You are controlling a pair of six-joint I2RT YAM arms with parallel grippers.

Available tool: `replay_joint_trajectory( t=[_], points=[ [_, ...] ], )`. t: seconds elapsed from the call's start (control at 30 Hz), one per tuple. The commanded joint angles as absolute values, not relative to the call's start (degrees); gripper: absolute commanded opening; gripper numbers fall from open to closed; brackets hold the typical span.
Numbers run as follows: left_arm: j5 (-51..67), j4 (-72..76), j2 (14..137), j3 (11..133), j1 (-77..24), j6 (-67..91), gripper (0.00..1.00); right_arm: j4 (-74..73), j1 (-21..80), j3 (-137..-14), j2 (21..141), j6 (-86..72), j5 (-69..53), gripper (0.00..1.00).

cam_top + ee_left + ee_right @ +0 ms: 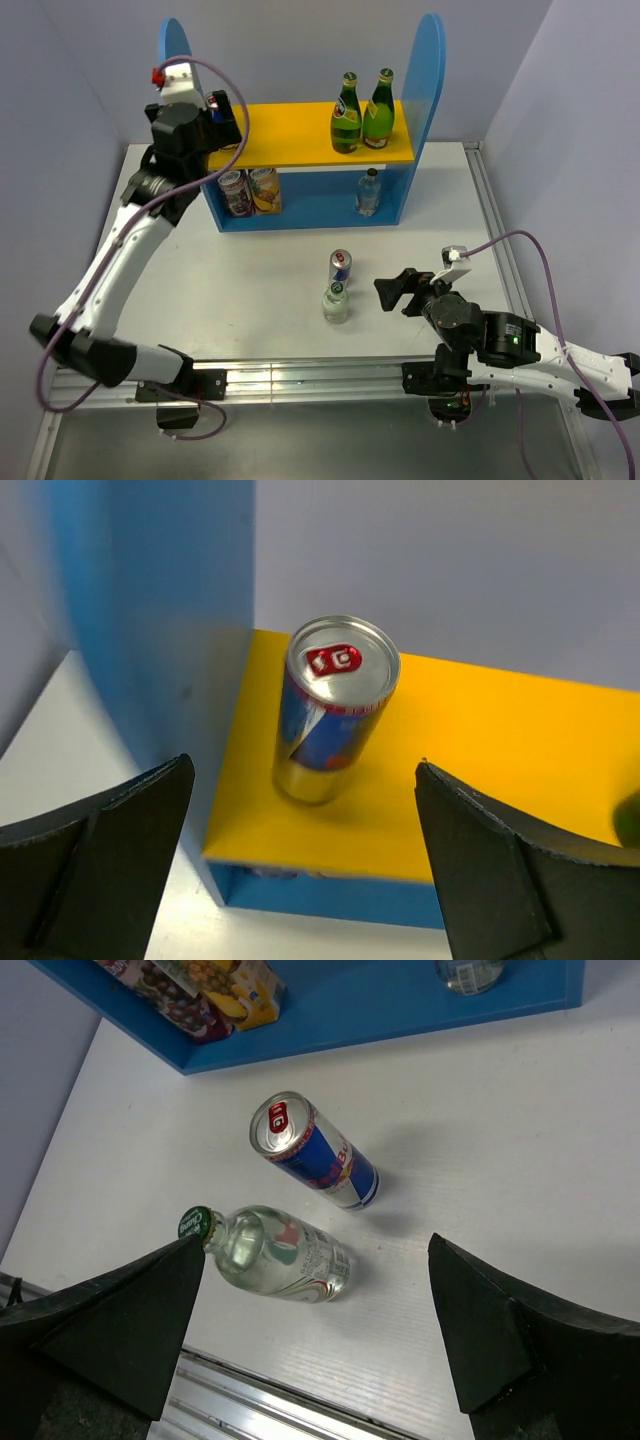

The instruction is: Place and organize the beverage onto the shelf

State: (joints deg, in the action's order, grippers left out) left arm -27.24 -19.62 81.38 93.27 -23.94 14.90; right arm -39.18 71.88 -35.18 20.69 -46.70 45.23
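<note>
Table [250, 300]: white. A clear bottle [336, 300] and a blue-and-silver can [340, 266] stand loose on it, just beside each other, in front of the shelf [430, 70].
Shelf: blue round-topped side panels, yellow upper board, blue base. Two green bottles [346, 118] sit up top on the right. Two printed cans [263, 190] and a small clear bottle [369, 192] sit below.
Right gripper [393, 292]: fingers spread wide, holding nothing. This is your nearer arm to the loose pair, which lies to its left in the top view and straight ahead in its wrist view.
Left gripper [302, 763]: up at the left end of the upper board, fingers wide, gripping nothing. A second can [330, 715] stands upright on the yellow board ahead of them, by the left panel.
Clear bottle: the closer of the pair to your right fingers — upright by my reading, long axis vertical. It has a green cap and a see-through body with a pale label, and is probably light and slick.
Blue-and-silver can: just beyond the bottle, toward the shelf — upright, with a red mark on its lid.
</note>
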Motion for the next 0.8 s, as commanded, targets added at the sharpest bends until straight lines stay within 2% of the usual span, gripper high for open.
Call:
replay_joint_trajectory(
  t=[0.0,0.1,0.13,0.23,0.37,0.47,0.77],
  points=[
    [-35.0,-22.2,71.8,91.3,-31.7,16.1,0.99,-39.7,72.3,-34.5,20.2,-47.7,47.0,1.0],
    [-33.1,-23.6,65.7,83.9,-39.6,17.9,0.99,-39.6,72.3,-34.5,20.0,-47.7,47.4,1.0],
    [-31.8,-22.0,64.1,77.9,-41.0,18.8,0.99,-39.6,72.3,-34.5,20.0,-47.6,47.5,1.0],
    [-25.8,-18.4,59.8,65.7,-44.0,22.5,0.99,-39.5,72.3,-34.5,20.0,-47.6,47.5,1.0],
    [-23.7,-12.8,58.3,54.6,-45.7,29.1,0.99,-39.8,72.3,-34.5,20.3,-47.7,47.3,1.0],
    [-21.8,-7.8,59.0,48.5,-46.8,32.2,0.99,-39.8,72.3,-34.5,20.1,-47.8,47.5,1.0],
    [-25.7,-1.1,65.2,37.3,-55.9,38.8,0.99,-39.7,72.3,-34.3,19.3,-48.1,47.7,1.0]
  ],
)
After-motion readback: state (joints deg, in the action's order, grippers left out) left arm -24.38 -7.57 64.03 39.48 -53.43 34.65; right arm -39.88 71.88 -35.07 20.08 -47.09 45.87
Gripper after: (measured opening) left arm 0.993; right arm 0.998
